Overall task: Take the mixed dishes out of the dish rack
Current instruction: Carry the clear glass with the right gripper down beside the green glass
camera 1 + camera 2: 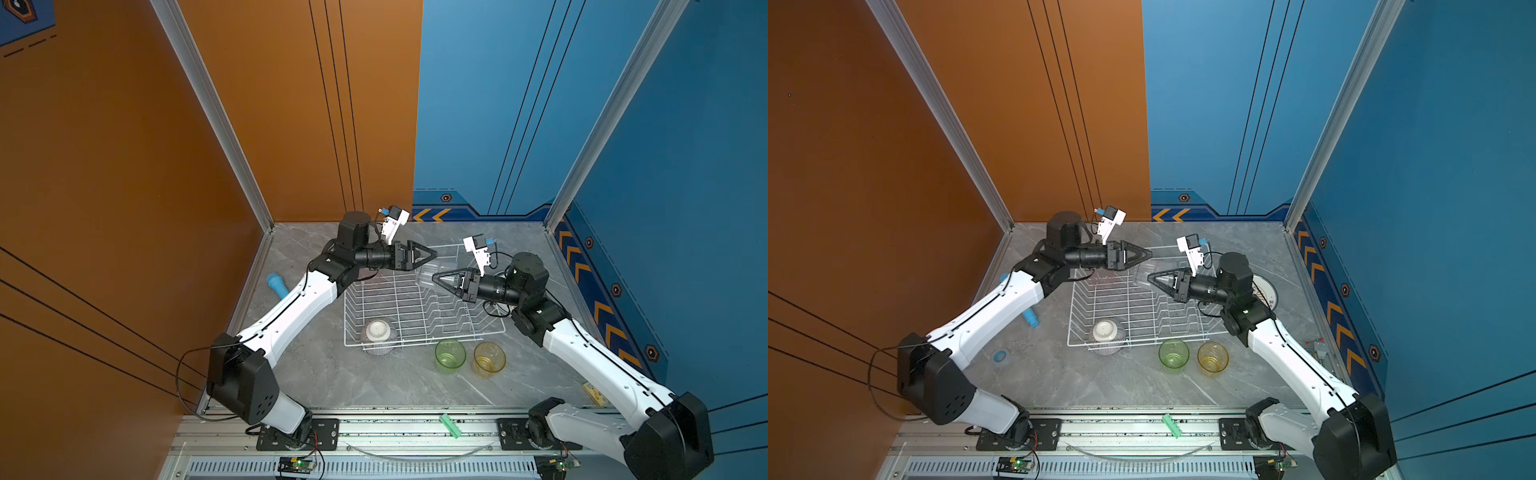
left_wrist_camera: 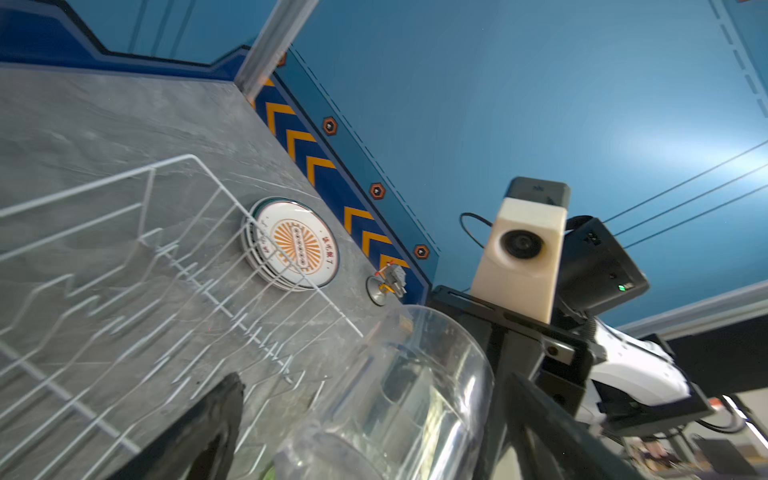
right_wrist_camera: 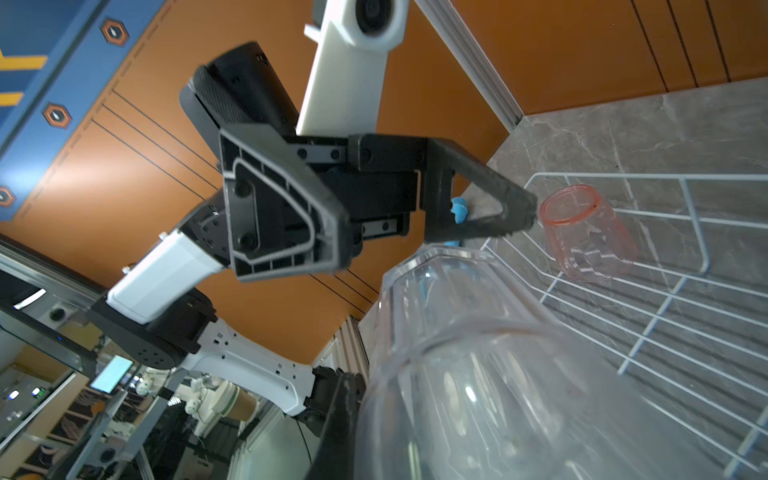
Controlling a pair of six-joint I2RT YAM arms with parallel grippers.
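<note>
The grey marble-patterned tabletop (image 1: 332, 386) carries the large rectangular white wire dish rack (image 1: 399, 303), which sits near its middle in both top views. Above the rack's far half the two arms meet almost tip to tip. The left gripper (image 1: 430, 253) hangs there with its jaws spread wide and nothing between them. In the right wrist view one of its fingers is just beside the base of the clear translucent tumbler (image 3: 498, 374). The right gripper (image 1: 438, 278) is pinched tight on that tumbler's wall at the rim, holding it tipped on its side over the rack.

A stack of round white plates with dark rims and an orange sunburst centre (image 2: 295, 245) lies flat on the table outside the rack, just beside its right side. The small radially striped bowl (image 1: 378, 336) sits bottom up at the rack's near left corner, overlapping the rim wire; I cannot tell whether it is inside or outside. The pink translucent tumbler (image 3: 582, 232) stands upright inside the rack, in the far left corner. The green translucent tumbler (image 1: 450, 353) and the yellow translucent tumbler (image 1: 489, 359) stand upright side by side on the table, just in front of the rack's near edge. A light-blue cylinder (image 1: 277, 284) lies left of the rack, partly under the left arm. A small green clip (image 1: 451, 424) rests on the front metal rail.
</note>
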